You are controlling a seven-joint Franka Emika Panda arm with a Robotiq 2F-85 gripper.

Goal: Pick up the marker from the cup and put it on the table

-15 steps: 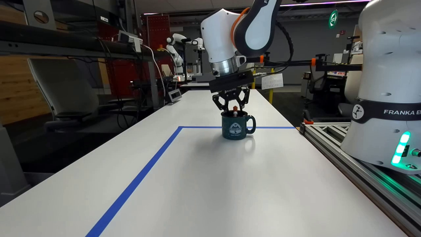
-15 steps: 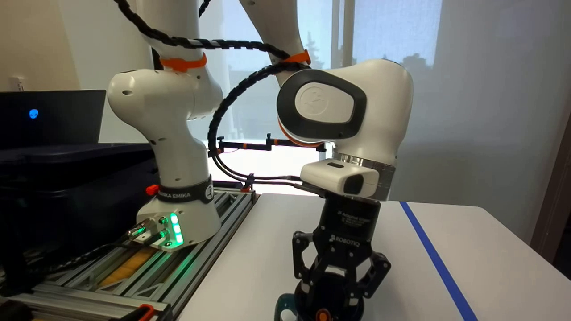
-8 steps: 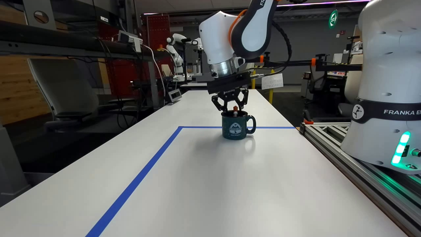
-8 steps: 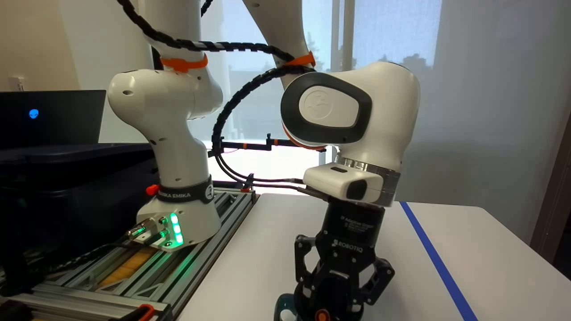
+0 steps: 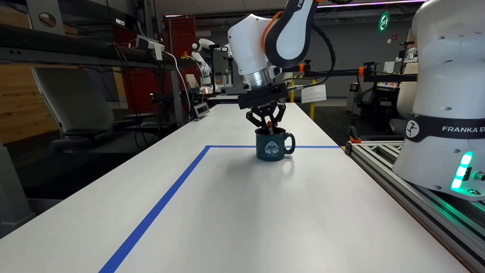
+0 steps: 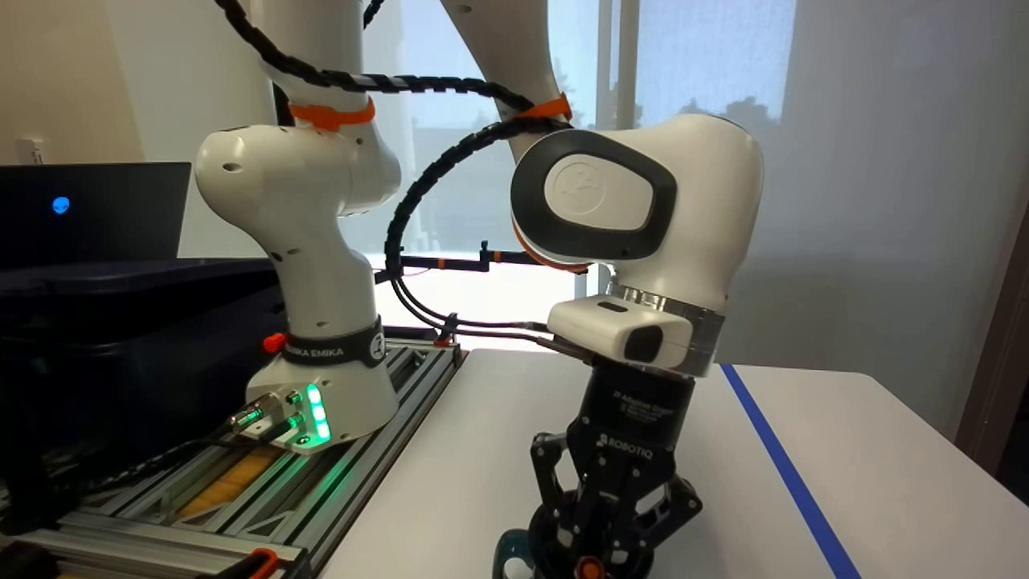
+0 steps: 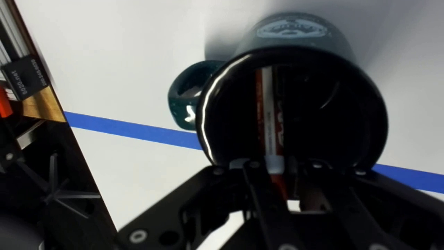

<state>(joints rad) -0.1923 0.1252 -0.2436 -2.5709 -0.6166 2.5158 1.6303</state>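
Note:
The marker (image 5: 269, 124), red with a white stripe and an orange-red end, stands in the cup, leaning slightly. Its end shows in an exterior view (image 6: 591, 568), and its length in the wrist view (image 7: 269, 111). The dark teal cup (image 5: 265, 151) stands upright on the white table (image 5: 246, 212), handle to one side; it also shows in the wrist view (image 7: 298, 42). My gripper (image 5: 270, 127) points down at the cup's mouth. Its fingers have come in on both sides of the marker's upper end and look shut on it. The fingertips are dark and partly hidden in the wrist view (image 7: 277, 168).
Blue tape lines (image 5: 163, 204) mark the table; one runs behind the cup. The robot base (image 5: 443, 151) and its metal rails (image 5: 394, 182) stand along one table edge. A small grey device (image 5: 201, 110) sits at the far edge.
The jaws have narrowed from wide apart to close around the marker. The marker has gone from upright to slightly leaning. The arm has shifted slightly; the cup has not moved.

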